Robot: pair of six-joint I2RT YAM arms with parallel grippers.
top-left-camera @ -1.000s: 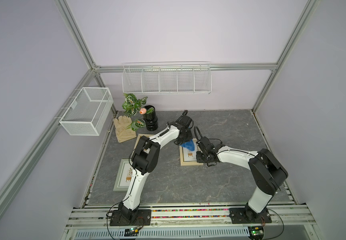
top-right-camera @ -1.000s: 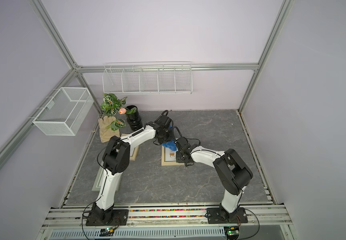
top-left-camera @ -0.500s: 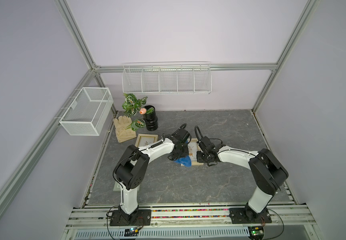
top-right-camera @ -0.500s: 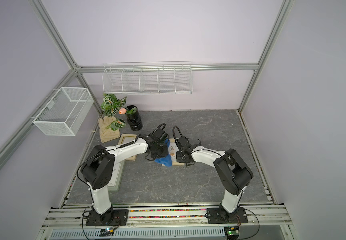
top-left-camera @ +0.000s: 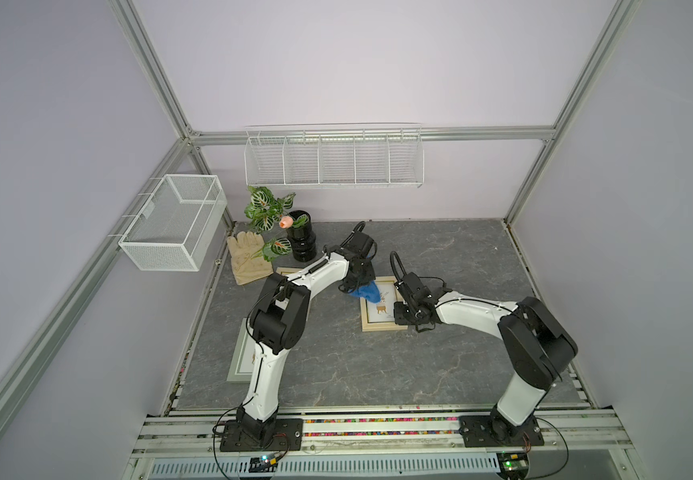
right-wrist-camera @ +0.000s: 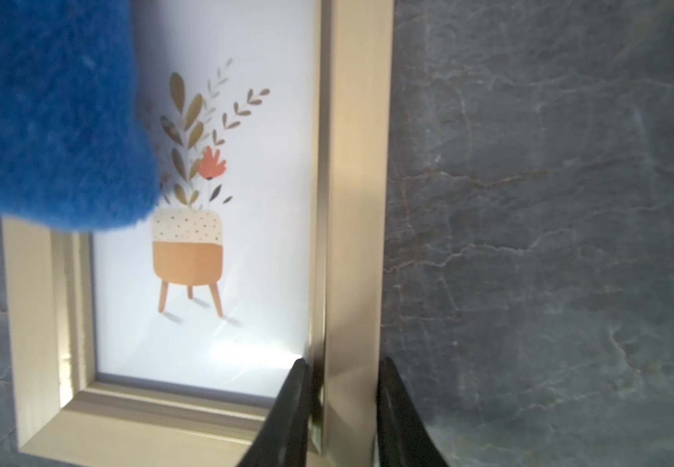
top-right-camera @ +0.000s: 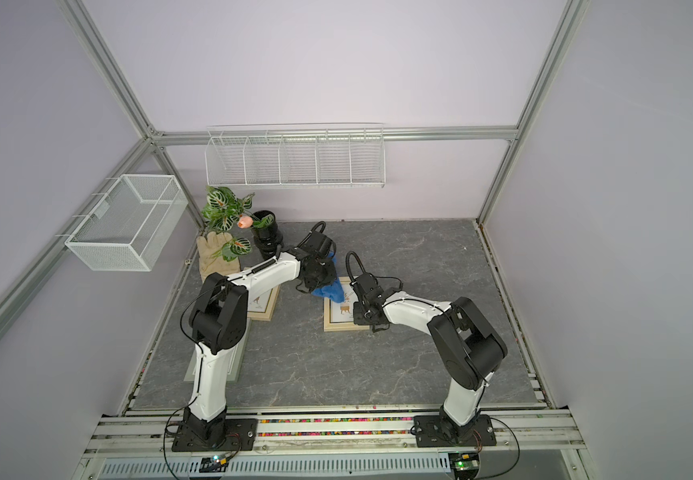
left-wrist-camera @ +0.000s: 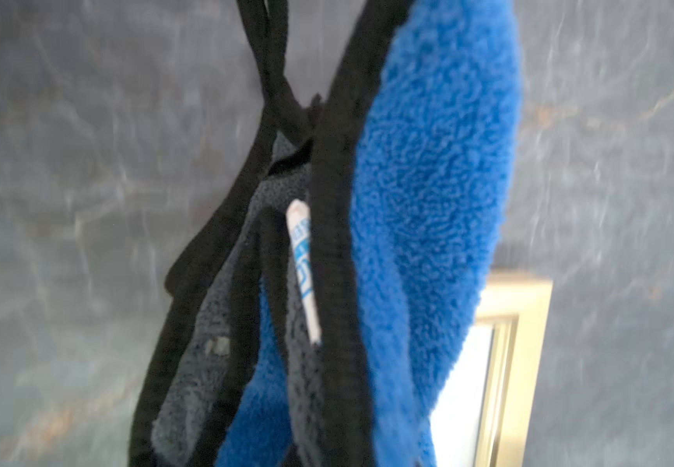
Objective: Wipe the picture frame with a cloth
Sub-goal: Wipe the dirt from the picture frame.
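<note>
**Room front and right, clutter left**

The table (top-left-camera: pixel 440 365) lies open along its front and right side. Vase (top-left-camera: pixel 302 245), glove (top-left-camera: pixel 249 259), second frame (top-right-camera: pixel 261 306) and third frame (top-left-camera: pixel 240 365) crowd the left. The cloth (top-left-camera: pixel 366 291) hangs over the frame (top-left-camera: pixel 383 322), and the right gripper (right-wrist-camera: pixel 342 362) grips one rail.

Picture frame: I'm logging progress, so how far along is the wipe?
Done: the left gripper has its jaws shut on the cloth, and the right gripper holds the picture frame by a side rail between its jaws. In hand: the cloth hangs over the frame's far corner. Left: the part showing the printed pot lies uncovered; how much was wiped cannot be told.
</note>
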